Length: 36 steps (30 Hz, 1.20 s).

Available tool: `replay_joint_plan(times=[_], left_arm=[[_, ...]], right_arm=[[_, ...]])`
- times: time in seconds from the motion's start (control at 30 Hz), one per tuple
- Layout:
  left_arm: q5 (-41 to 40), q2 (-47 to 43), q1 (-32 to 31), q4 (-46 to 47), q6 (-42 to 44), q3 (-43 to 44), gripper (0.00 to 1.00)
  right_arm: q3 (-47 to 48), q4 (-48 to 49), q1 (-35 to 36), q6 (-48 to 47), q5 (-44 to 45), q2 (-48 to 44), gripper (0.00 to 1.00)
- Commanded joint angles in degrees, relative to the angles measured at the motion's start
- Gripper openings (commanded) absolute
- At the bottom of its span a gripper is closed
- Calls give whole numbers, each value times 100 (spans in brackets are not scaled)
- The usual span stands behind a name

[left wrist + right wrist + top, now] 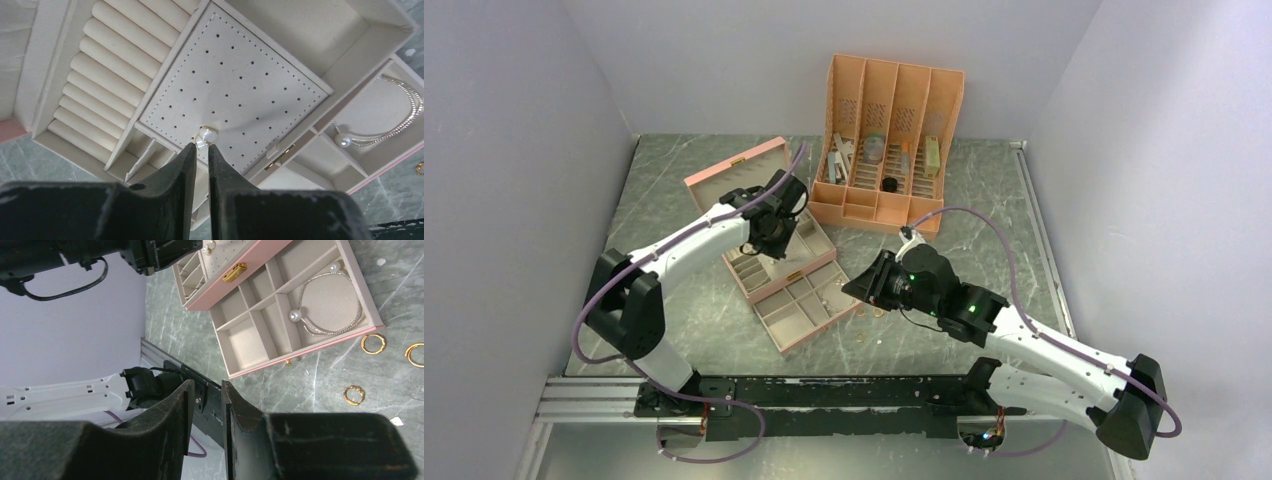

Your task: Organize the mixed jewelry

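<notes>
The right pincer, nearly pressed together and empty, was nearer; the rings lay on the table off its right.

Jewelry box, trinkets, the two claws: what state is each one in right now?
Jewelry box: lid open, drawer pulled out.
Left gripper: slightly open, not holding the stud.
Pearl stud: at that gripper's tips.
Right gripper: nearly closed, empty.
Pearl chain: lying in the drawer.
Gold rings: loose on the table.
</notes>
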Motion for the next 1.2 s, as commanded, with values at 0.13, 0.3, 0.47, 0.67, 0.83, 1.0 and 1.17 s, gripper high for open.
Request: replay_joint_plan(times=[0.13, 0.3, 0.47, 0.67, 0.83, 1.0, 1.17], left_arm=[[75, -763, -5, 227, -86, -215, 25], [27, -1182, -5, 398, -126, -485, 29], [224, -1758, -13, 720, -123, -836, 32], [597, -2633, -13, 1076, -127, -1273, 37], [911, -3410, -13, 1381, -132, -1607, 46], [1381, -4170, -13, 1819, -268, -1960, 53], [1656, -4812, -12, 2278, -349, -2285, 60]], right_arm=[[41, 156, -26, -474, 57, 193, 31], [246, 133, -26, -988, -9, 543, 31], [417, -147, -26, -1499, 270, 810, 31], [391, -609, -30, -1924, 978, 864, 31], [290, -1021, -28, -2112, 1507, 846, 31], [101, -1533, -26, -1848, 2164, 846, 31], [-144, -1687, -35, -1416, 2447, 987, 33]])
